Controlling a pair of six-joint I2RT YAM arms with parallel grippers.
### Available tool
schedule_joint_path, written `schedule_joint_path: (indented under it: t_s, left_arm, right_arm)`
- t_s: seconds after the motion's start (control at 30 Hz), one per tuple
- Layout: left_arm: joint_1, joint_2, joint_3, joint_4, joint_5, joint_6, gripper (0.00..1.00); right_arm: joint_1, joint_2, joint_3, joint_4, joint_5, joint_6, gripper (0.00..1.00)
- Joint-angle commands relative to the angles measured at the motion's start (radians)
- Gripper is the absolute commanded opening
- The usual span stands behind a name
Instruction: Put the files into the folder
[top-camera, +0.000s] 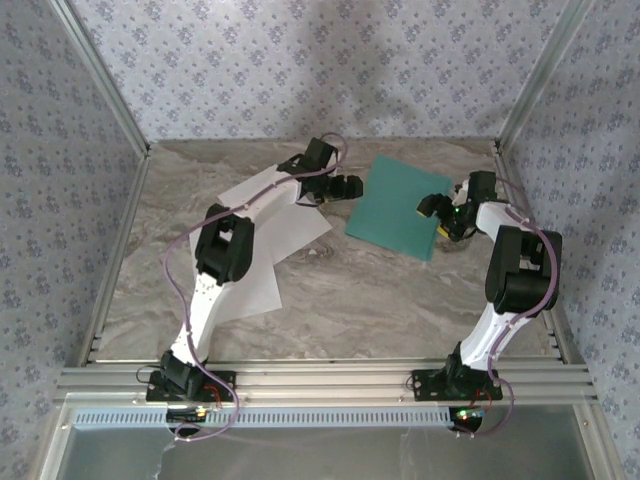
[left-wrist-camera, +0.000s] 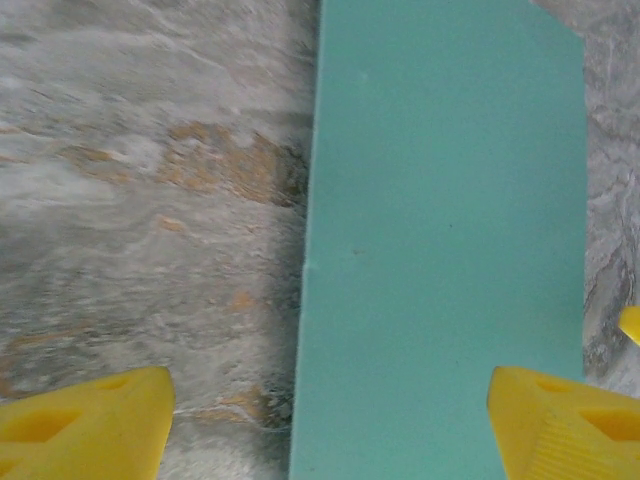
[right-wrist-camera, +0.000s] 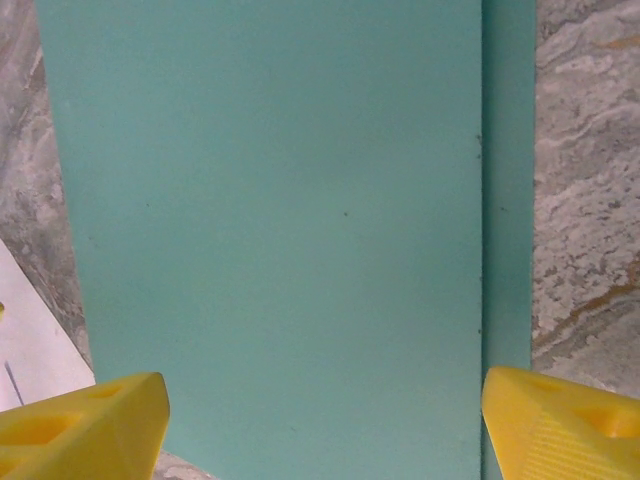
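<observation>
The folder (top-camera: 400, 207) is laid flat on the table (top-camera: 380, 300), right of centre towards the back. The files (top-camera: 292, 228) are spread overlapping just left of it, untouching, partly covered by the left arm (top-camera: 225, 250)

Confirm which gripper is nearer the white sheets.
Left. The left gripper is beside the white sheets, its jaws straddling the folder's left edge. The right gripper is over the folder's right side, with the folder between it and the sheets.

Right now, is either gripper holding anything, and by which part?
Nothing is held. The left gripper and right gripper both stand open over the folder, gripping no edge.
</observation>
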Motion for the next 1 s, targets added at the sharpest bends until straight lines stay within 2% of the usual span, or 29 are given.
schedule_joint_path:
  t_s: [0.0,0.2,0.33,0.97]
  left_arm:
    - [-0.019,0.044,0.07,-0.055,0.031,-0.014,0.82]
    - [-0.034,0.077,0.104,-0.061,0.035,-0.023,0.8]
    - [-0.038,0.096,0.111,-0.049,0.061,-0.037,0.76]
    - [-0.045,0.126,0.113,-0.042,0.091,-0.06,0.73]
  right_arm:
    - [0.0,0.024,0.029,-0.051,0.019,-0.028,0.84]
    - [0.001,0.056,0.04,-0.053,-0.01,-0.029,0.84]
    - [0.0,0.089,0.048,-0.066,-0.026,-0.033,0.84]
    - [0.025,0.143,0.101,-0.092,-0.042,-0.054,0.85]
